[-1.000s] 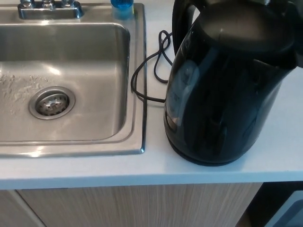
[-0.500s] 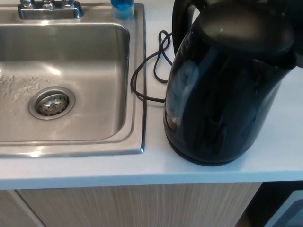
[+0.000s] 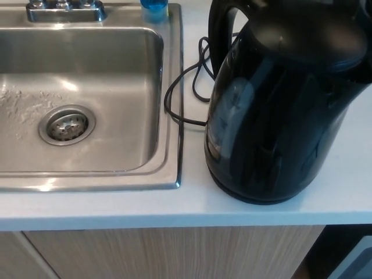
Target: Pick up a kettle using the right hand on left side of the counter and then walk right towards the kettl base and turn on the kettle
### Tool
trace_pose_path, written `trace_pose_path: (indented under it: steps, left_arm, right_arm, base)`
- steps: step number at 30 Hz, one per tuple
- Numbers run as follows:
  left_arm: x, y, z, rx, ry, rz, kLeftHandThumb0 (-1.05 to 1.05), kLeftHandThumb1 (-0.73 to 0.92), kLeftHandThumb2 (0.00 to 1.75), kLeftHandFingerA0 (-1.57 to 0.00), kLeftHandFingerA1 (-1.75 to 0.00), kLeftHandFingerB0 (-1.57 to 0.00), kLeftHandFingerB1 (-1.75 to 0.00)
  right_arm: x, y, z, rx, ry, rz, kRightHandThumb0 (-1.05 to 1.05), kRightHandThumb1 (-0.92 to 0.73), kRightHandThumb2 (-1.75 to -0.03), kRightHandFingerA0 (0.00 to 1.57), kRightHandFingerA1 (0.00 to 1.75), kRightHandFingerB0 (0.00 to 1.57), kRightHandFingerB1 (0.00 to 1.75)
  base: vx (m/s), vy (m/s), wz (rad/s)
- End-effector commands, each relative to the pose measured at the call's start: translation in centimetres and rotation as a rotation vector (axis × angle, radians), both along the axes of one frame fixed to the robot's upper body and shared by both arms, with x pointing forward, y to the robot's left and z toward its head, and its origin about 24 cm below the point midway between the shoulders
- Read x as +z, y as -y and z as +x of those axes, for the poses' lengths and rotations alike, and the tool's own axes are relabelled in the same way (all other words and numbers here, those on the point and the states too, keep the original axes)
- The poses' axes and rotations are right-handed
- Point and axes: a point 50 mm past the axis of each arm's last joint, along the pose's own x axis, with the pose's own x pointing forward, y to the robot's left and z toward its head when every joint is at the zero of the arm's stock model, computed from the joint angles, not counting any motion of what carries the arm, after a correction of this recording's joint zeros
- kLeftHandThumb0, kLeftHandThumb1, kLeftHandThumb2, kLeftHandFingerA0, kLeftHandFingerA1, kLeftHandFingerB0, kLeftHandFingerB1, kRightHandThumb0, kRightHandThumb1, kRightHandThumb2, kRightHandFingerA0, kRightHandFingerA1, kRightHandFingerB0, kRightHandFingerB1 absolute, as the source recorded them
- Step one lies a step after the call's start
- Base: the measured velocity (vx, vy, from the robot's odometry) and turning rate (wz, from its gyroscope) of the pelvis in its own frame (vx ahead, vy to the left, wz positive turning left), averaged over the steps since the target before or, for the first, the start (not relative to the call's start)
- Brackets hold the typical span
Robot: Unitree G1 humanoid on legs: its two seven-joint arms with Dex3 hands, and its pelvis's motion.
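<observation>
A glossy black kettle point(image 3: 279, 110) fills the right half of the head view. It stands slightly tipped on the pale counter point(image 3: 192, 209), just right of the sink. Its handle point(image 3: 220, 35) loops up at the back left and its lid point(image 3: 308, 29) is closed. A thin dark rim point(image 3: 250, 196) runs around its bottom; I cannot tell whether that is a separate base. A black cord point(image 3: 180, 93) snakes over the counter from behind the kettle toward the sink's edge. Neither of my hands shows.
A stainless steel sink point(image 3: 157, 87) with a round drain point(image 3: 67, 125) takes up the left. A faucet base point(image 3: 65, 9) and a blue bottle point(image 3: 154, 7) sit at its back rim. Wood-grain cabinet fronts point(image 3: 174, 253) lie below the counter edge.
The whole picture has shifted slightly to the right, so the camera moved. The kettle looks a little nearer; it has tipped slightly toward the camera.
</observation>
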Motion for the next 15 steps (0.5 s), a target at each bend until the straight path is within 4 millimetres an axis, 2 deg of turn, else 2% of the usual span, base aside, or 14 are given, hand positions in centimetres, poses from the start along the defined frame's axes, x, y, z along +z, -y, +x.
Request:
trace_pose_path:
  steps: [1,2,3,4,6,7,12,13,15]
  left_arm:
    - [0.0,-0.4,-0.1,0.018,-0.042,-0.008,-0.07,0.51,0.71,-1.01,-1.03,-1.0,-0.89]
    - [0.0,-0.4,0.0,0.013,-0.024,-0.001,-0.05,0.5,0.79,-1.07,-0.98,-1.03,-0.9]
    - [0.0,-0.4,0.2,0.005,0.004,0.009,-0.05,0.5,0.79,-1.07,-0.98,-1.03,-0.9]
    - [0.1,-0.1,0.1,0.009,0.04,0.007,-0.09,0.49,0.79,-1.14,-0.99,-1.03,-0.92]
    - [0.3,0.0,0.2,-0.018,0.044,0.023,-0.06,0.46,0.76,-1.1,-0.99,-1.02,-0.94]
    - [0.2,-0.1,0.2,0.002,0.054,0.016,-0.01,0.37,1.01,-1.04,-1.02,-1.01,-1.0]
    - [0.2,-0.1,0.1,0.012,0.062,0.011,-0.01,0.37,1.01,-1.04,-1.02,-1.01,-1.0]
    - [-0.1,-0.2,0.4,0.012,0.035,0.003,-0.04,0.47,0.79,-1.04,-0.99,-1.02,-0.88]
    - [-0.2,-0.3,0.5,0.01,0.024,0.001,-0.04,0.47,0.79,-1.04,-0.99,-1.02,-0.88]
  right_arm:
    - [0.1,-0.6,-0.2,0.051,0.038,0.008,-0.61,-0.74,-0.62,0.77,0.87,0.66,0.54]
    - [-0.2,-0.5,-0.1,0.058,0.036,0.007,-0.66,-0.76,-0.63,0.73,0.83,0.62,0.56]
    - [-0.5,-0.4,-0.1,0.068,0.032,0.006,-0.66,-0.76,-0.63,0.73,0.83,0.62,0.56]
    - [-0.8,-0.5,-0.1,0.09,0.033,0.002,-0.68,-0.77,-0.63,0.78,0.97,0.61,0.59]
    - [-0.6,-0.6,-0.2,0.102,0.041,0.002,-0.68,-0.78,-0.63,0.77,0.92,0.6,0.57]
    - [-0.3,-0.9,-0.3,0.106,0.043,0.002,-0.68,-0.8,-0.64,0.72,0.76,0.59,0.5]
    - [-0.1,-1.0,-0.4,0.11,0.045,0.001,-0.68,-0.8,-0.64,0.72,0.76,0.59,0.5]
    - [-0.1,-1.7,-0.7,0.16,0.021,0.057,-0.78,-0.65,-0.96,0.78,0.89,0.59,0.61]
    - [0.0,-1.9,-0.8,0.182,0.011,0.082,-0.78,-0.65,-0.96,0.78,0.89,0.59,0.61]
  base:
    - [0.0,0.0,0.0]
    - [0.0,0.0,0.0]
    - [0.0,0.0,0.0]
    - [0.0,0.0,0.0]
    - [0.0,0.0,0.0]
    - [0.0,0.0,0.0]
    - [0.0,0.0,0.0]
    - [0.0,0.0,0.0]
    - [0.0,0.0,0.0]
